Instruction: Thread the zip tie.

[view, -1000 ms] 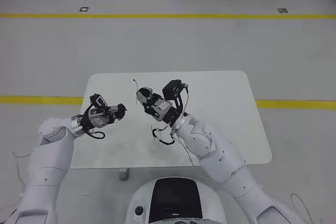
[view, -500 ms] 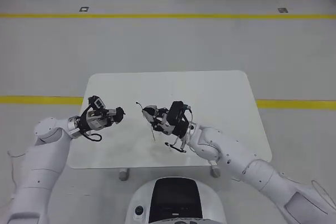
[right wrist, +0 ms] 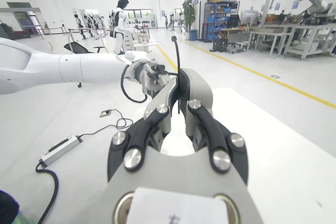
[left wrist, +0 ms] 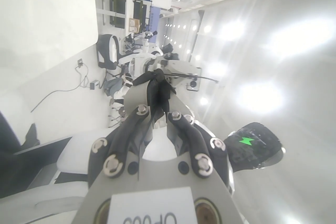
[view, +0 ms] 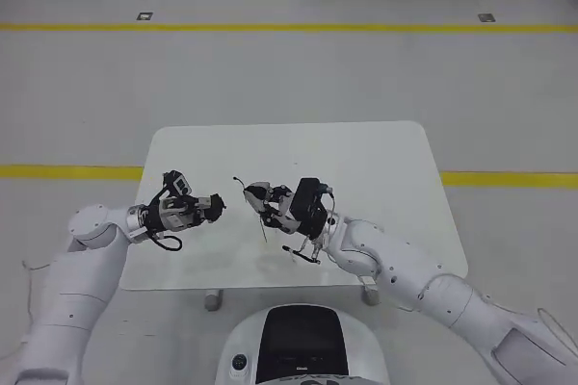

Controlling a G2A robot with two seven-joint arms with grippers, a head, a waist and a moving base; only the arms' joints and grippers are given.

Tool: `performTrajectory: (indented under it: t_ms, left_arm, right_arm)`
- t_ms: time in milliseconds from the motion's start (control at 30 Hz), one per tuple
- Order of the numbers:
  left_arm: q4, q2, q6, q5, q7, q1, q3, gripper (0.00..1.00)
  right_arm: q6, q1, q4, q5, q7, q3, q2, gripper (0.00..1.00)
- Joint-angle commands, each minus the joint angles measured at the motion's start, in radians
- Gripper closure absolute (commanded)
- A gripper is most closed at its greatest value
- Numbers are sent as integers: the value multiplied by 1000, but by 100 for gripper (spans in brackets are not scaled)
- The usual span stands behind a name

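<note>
Zip tie: a thin black zip tie (right wrist: 177, 57), straight and unlooped, is held in the air above the table between the two arms.
Head: the square head (right wrist: 173, 38) stands clear above the fingers that hold the strap, with nothing passed through it.
Tail: the short tail (right wrist: 178, 108) hangs out of the other side of the grip.
Right gripper: the right gripper (right wrist: 180, 79) has its jaws closed narrowly on the strap part-way along, and the ribbed pads press it from both sides.
Left gripper: the left gripper (view: 215, 204) hovers just beside the tie, facing the right gripper and apart from it. Its jaws are drawn together, and it cannot be told whether anything is pinched in them.
Table: the white table (view: 385, 164) lies below both grippers, and the tie does not touch it.
Step in hand: this appears to be presenting and lining up, with threading not yet begun.
Next move: the left gripper would probably need to open and take one free end. The strap would then be bent round and its tip fed squarely into the head's small slot. That calls for fine alignment and a steady hold from the right gripper.
</note>
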Motion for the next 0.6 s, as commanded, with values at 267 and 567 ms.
performTrajectory:
  t_ms: [267, 567]
  left_arm:
    - [-32, 15, -35, -97, 0, 14, 64, 100]
    - [-33, 24, -48, -84, 0, 14, 67, 100]
  right_arm:
    - [0, 60, 54, -52, -163, -132, -7, 100]
    - [0, 69, 64, -41, -232, -158, -9, 100]
